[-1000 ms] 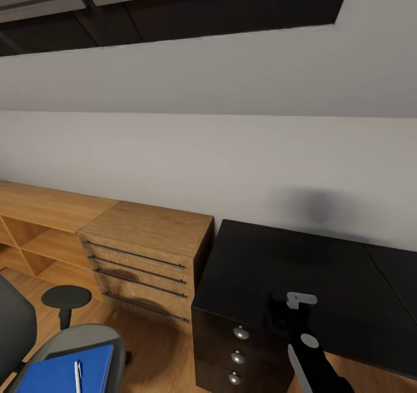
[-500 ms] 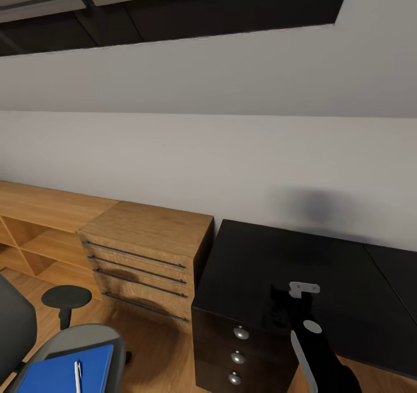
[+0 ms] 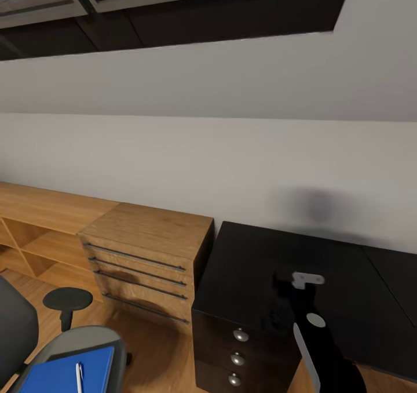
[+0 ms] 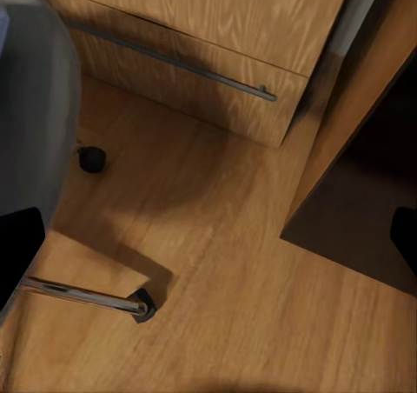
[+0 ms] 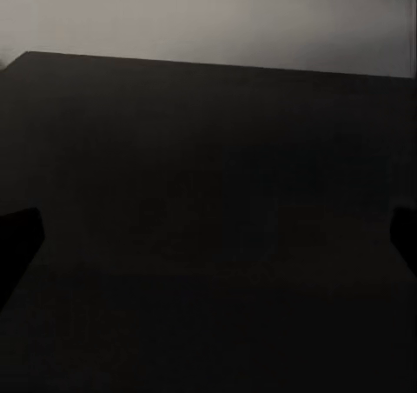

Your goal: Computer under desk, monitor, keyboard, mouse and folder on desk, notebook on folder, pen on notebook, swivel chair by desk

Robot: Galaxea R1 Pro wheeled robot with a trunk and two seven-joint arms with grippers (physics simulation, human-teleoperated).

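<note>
Hovering above the near end of the black desk (image 3: 278, 259), the right gripper (image 3: 306, 279) carries nothing; its dark fingertips sit at opposite edges of the right wrist view, so the jaws look spread wide. My guess is the robot is between steps, with the folder move next. The blue folder (image 3: 58, 373) lies on the seat of the swivel chair (image 3: 87, 341), low at the head view's left, a white pen (image 3: 79, 377) resting on it. Reaching it calls for turning toward the chair and bringing an arm down over the seat.

From the head view you get the wooden drawer cabinet (image 3: 145, 248) a narrow gap away from the desk's side. The left wrist view adds the floor (image 4: 217, 263), a chrome chair leg (image 4: 82, 296) and its caster (image 4: 143, 306). Dark finger tips flank that view, so the left gripper looks spread too.
</note>
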